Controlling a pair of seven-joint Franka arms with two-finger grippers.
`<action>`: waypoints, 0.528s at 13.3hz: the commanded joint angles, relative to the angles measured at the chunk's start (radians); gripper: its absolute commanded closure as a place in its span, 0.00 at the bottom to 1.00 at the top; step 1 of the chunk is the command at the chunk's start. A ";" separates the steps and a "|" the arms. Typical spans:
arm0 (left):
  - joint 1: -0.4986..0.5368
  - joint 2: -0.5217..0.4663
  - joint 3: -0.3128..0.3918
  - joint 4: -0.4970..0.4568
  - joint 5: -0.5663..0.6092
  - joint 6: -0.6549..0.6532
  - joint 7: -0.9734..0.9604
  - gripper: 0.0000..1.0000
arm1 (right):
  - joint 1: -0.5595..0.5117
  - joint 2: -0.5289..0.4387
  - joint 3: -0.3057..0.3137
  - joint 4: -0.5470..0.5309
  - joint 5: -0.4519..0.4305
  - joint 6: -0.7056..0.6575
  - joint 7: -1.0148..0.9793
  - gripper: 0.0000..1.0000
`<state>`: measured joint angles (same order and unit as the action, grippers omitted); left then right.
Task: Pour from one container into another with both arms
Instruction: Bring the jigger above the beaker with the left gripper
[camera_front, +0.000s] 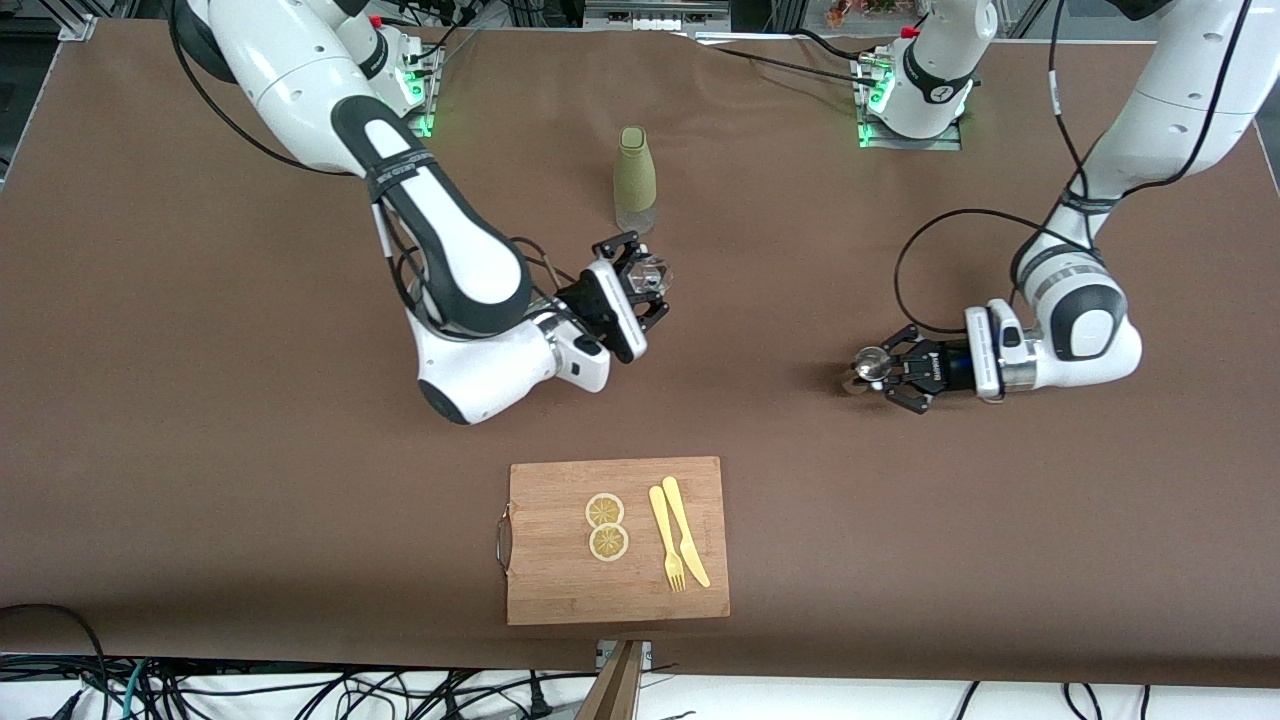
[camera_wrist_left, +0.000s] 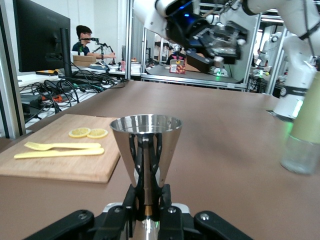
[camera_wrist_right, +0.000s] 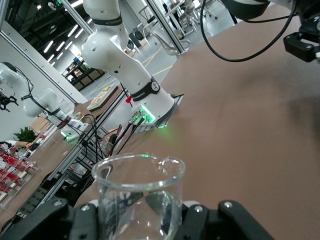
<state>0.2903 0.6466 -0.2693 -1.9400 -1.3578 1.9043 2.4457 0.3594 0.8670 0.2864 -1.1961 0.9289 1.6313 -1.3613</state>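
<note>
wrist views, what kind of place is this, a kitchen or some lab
Most likely a robotics lab, not a kitchen. More white robot arms stand on benches nearby, a person works at a desk of cables, and a monitor sits beside the brown table. The cutting board looks like a prop.

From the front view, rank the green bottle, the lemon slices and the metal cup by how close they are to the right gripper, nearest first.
1. Green bottle: standing on the table beside the right gripper, toward the robots' bases.
2. Metal cup: held in the left gripper, toward the left arm's end.
3. Lemon slices: on the cutting board, nearest the front camera.

The cup and the slices are close to call.
</note>
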 joint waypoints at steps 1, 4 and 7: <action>-0.074 -0.010 -0.027 -0.007 -0.130 0.082 -0.007 1.00 | 0.030 -0.011 -0.006 0.024 -0.034 0.012 0.092 1.00; -0.193 -0.018 -0.027 -0.030 -0.277 0.162 0.035 1.00 | 0.027 -0.013 -0.007 0.026 -0.059 -0.001 0.151 1.00; -0.302 -0.047 -0.021 -0.112 -0.469 0.215 0.168 1.00 | 0.021 -0.013 -0.009 0.027 -0.062 -0.001 0.176 1.00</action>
<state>0.0418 0.6467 -0.3036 -1.9809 -1.7253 2.0918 2.5235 0.3836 0.8669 0.2810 -1.1764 0.8827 1.6404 -1.2170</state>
